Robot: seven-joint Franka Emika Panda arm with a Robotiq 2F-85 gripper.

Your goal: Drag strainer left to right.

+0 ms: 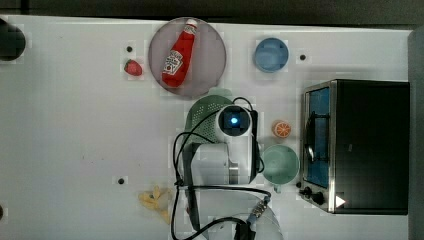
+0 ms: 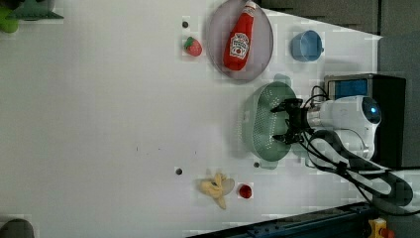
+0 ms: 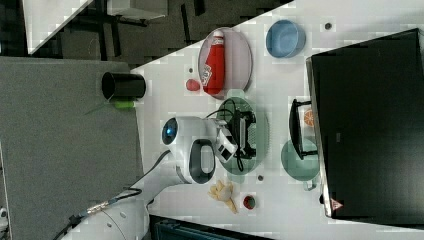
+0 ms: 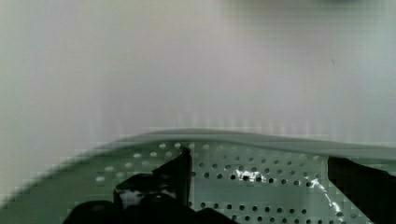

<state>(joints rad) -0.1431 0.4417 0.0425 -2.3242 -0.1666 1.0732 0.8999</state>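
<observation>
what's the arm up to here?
The arm has its tool open and positioned in the mint-green strainer, fingers spread down inside the perforated bowl; nothing is gripped. In the left view the strainer sits just below the plate holding the ketchup bottle, with the toaster oven nearby. A green cup, blue cup, orange slice, strawberry and banana peel lie around on the white table.

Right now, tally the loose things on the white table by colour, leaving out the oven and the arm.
Red: 3, ketchup bottle, strawberry, small red ball
Mint green: 2, strainer, cup
Blue: 1, cup
Yellow: 1, banana
Orange: 1, orange slice
Grey: 1, plate
Total: 9
</observation>
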